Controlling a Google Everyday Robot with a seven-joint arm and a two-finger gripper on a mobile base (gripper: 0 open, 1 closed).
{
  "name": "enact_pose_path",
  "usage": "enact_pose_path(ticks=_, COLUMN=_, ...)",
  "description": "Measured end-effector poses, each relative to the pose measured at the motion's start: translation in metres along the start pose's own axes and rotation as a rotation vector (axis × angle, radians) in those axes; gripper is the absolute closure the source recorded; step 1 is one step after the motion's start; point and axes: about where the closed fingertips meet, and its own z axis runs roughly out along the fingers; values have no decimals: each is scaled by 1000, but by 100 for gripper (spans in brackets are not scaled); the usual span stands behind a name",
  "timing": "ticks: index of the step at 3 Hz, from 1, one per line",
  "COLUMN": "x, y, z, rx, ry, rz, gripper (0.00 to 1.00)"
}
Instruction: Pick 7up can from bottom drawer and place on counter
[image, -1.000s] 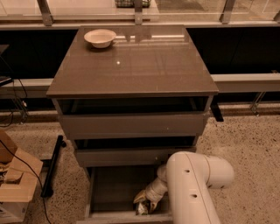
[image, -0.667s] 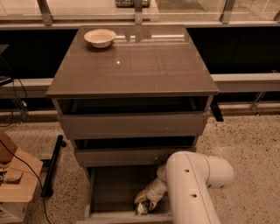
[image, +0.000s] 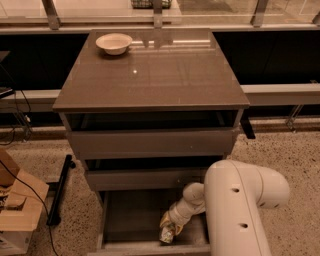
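Though the claw (image: 168, 229) is at the bottom drawer's (image: 131, 220) 7up can (image: 166, 237), grip and axis are unclear.

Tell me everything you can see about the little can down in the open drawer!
The 7up can is small, silvery and shiny like metal. It is in the open bottom drawer, near its front, right of middle. The robot's tool is down over it and hides most of it, so whether it stands or leans is unclear.
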Motion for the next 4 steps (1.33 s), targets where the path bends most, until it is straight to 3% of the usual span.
enact_pose_path(ticks=1, x=10, y=13, z=-63, rx=-35, ry=-121, rz=-61, gripper=100)
enact_pose_path(ticks=2, x=44, y=31, z=-131, rx=-109, ry=-203, rz=-181, gripper=100)
enact_pose_path(ticks=3, x=85, y=66, z=-202, rx=-202, ry=-263, rz=-382, gripper=100)
enact_pose_path(ticks=4, x=115, y=86, z=-276, rx=-256, ry=-356, rz=-559, gripper=100)
